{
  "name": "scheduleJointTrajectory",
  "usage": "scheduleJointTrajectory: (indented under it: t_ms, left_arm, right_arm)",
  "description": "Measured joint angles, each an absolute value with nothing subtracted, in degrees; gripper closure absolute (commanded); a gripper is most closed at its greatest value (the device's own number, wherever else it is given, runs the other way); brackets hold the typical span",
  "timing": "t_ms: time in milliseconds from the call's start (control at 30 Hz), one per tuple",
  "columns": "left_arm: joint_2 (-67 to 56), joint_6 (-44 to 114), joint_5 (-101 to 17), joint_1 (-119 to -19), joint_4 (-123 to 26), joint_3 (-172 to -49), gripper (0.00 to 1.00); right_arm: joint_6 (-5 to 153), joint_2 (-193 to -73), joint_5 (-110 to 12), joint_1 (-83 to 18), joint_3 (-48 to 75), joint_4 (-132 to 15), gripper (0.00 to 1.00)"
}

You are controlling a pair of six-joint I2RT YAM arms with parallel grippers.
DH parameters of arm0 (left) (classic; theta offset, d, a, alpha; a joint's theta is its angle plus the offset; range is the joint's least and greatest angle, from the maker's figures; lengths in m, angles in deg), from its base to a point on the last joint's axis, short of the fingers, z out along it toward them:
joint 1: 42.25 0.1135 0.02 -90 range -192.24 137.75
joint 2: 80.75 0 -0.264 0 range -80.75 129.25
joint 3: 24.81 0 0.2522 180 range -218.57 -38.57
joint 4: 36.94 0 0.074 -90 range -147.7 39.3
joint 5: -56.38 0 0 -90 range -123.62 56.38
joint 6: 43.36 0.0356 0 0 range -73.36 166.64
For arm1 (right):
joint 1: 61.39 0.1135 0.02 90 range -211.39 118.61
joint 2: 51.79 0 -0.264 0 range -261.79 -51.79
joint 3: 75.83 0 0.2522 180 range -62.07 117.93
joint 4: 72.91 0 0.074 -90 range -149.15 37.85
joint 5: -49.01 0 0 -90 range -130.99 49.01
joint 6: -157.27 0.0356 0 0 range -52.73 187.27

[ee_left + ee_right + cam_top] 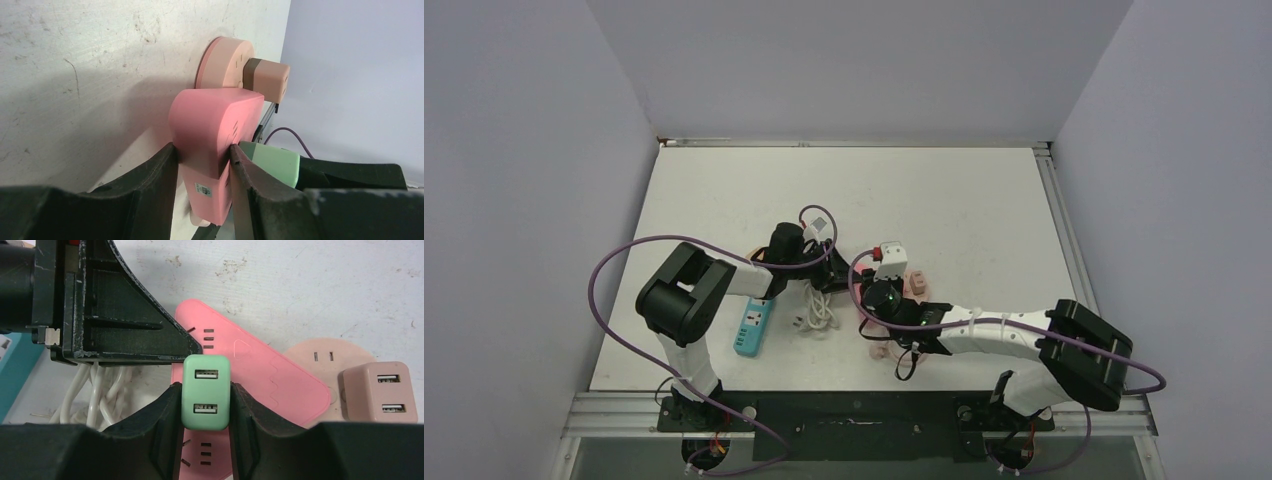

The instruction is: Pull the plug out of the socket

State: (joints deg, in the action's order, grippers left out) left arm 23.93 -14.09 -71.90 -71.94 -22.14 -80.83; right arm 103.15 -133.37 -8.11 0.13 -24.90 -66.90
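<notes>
The green plug [206,391], a small cube with two USB ports, stands on the face of the pink socket strip [265,380]. My right gripper [205,388] is shut on the plug, one finger on each side. My left gripper [202,150] is shut across the pink socket strip [215,125], near its end. In the left wrist view the green plug [272,162] shows just past the right finger, close against the strip's face. From above, both grippers meet at mid-table over the pink socket strip [914,285], which they mostly hide.
A round beige socket [320,357] carrying a beige plug [377,392] lies right beside the pink strip. A blue power strip [752,328] and a coiled white cable [816,310] lie to the left, near my left arm.
</notes>
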Motion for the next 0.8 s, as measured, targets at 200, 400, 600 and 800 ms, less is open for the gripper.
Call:
scheduleJointTrajectory:
  t_ms: [200,400,600,800]
  left_arm:
    - [23.93,-14.29,-71.66,-72.0,-22.03,-80.85,0.85]
    - [23.89,-14.42,-71.62,-72.11,-22.08,-80.99,0.85]
    - [23.89,-14.4,-71.68,-72.24,-22.12,-80.99,0.85]
    - [23.89,-14.18,-71.88,-72.53,-22.19,-80.99,0.85]
  right_arm:
    - [105.62,-129.87,-15.58,-3.92,-28.24,-69.72,0.95]
    - [105.91,-129.15,-17.33,-4.84,-28.77,-70.04,0.95]
    - [105.51,-129.17,-15.49,-3.35,-28.68,-69.56,0.95]
    - [104.73,-131.29,-10.14,-0.4,-25.49,-65.13,0.95]
